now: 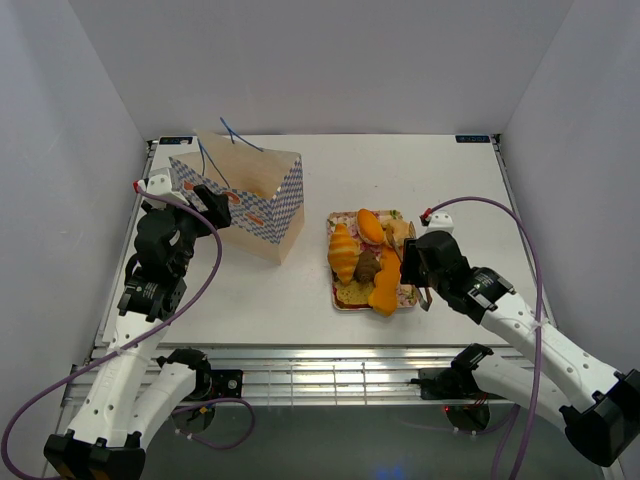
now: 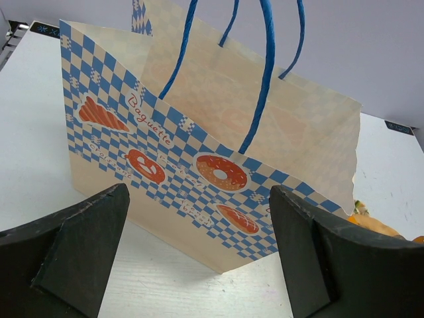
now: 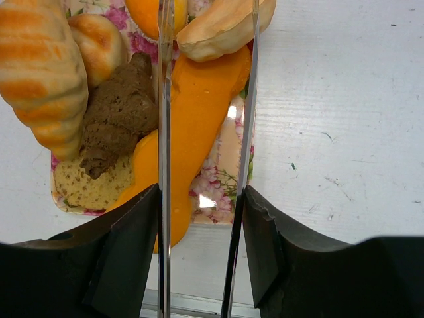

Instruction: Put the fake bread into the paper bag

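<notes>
Firstly, the white table (image 1: pixel 330 180) carries everything. On its left part stands the paper bag (image 1: pixel 250 200), upright, with the mouth open upward and the blue string handles (image 2: pixel 265 73) rising above it. The left wrist view shows the checkered long side of the paper bag (image 2: pixel 199 179) facing the camera.

To the right of the bag, well apart from it, lies the floral tray (image 1: pixel 345 303) with the fake bread on it. None of the bread is in the bag. The striped croissant (image 1: pixel 343 252) is on the left side of the tray, the brown bun (image 1: pixel 367 266) just beside it, and a long orange piece (image 1: pixel 385 293) at the near right corner.

The left gripper (image 1: pixel 212 205) hangs near the left end of the bag. Its 2 fingers (image 2: pixel 73 252) are spread wide, holding nothing, and the bag fills the space seen between them; I cannot tell if they touch the paper.

The right gripper (image 1: pixel 418 268) is over the right edge of the tray. In the right wrist view the right gripper (image 3: pixel 205 79) holds metal tongs with their 2 thin arms (image 3: pixel 164 132) parted, and the long orange piece (image 3: pixel 199 106) runs along the gap between them. This piece spreads past the left tong arm lower down, so the tongs appear above it and not pressing it. The croissant (image 3: pixel 40 73), the brown bun (image 3: pixel 119 109) and a toast slice (image 3: pixel 93 189) stay to the left of the left tong arm. A pale roll (image 3: pixel 222 26) crosses the gap at the top.
</notes>
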Controlling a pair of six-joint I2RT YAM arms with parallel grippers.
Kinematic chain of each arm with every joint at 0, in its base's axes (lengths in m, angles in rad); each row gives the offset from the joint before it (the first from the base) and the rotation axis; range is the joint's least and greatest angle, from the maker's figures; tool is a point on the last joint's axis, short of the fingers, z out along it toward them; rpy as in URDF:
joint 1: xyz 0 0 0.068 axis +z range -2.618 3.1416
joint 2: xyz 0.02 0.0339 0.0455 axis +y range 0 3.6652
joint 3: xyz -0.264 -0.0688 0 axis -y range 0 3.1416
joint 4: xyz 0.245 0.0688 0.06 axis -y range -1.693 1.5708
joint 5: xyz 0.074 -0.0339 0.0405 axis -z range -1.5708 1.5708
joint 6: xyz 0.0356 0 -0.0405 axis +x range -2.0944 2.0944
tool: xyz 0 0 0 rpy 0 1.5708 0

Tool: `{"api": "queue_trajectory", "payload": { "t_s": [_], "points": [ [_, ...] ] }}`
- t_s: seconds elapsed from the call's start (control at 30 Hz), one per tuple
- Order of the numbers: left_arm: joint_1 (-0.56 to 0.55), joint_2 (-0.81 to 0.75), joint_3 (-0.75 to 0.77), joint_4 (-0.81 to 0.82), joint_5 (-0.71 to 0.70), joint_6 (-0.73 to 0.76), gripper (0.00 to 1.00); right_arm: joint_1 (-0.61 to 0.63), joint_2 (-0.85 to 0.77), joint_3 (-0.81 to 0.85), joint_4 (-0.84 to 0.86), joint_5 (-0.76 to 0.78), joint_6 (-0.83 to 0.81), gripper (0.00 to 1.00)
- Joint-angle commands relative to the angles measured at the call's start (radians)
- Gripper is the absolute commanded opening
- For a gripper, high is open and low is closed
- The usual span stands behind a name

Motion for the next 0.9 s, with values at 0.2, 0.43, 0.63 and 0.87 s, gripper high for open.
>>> {"api": "queue_trajectory", "payload": {
  "t_s": [0.2, 0.43, 0.63, 0.87],
  "points": [
    [-0.004, -0.008, 0.006, -0.003, 0.005, -0.005, 0.98, -0.037, 0.023, -0.003, 0.051, 0.014, 0.028, 0.57],
    [-0.004, -0.009, 0.006, -0.003, 0.005, -0.007, 0.98, -0.076, 0.032, -0.019, 0.080, -0.028, 0.039, 0.56],
    [-0.004, -0.014, 0.005, -0.003, 0.008, -0.007, 0.98, -0.108, 0.041, -0.032, 0.106, -0.083, 0.042, 0.54],
    [-0.004, -0.015, 0.008, -0.006, 0.009, -0.010, 0.98, -0.168, 0.038, -0.045, 0.122, -0.152, 0.045, 0.49]
  ]
}}
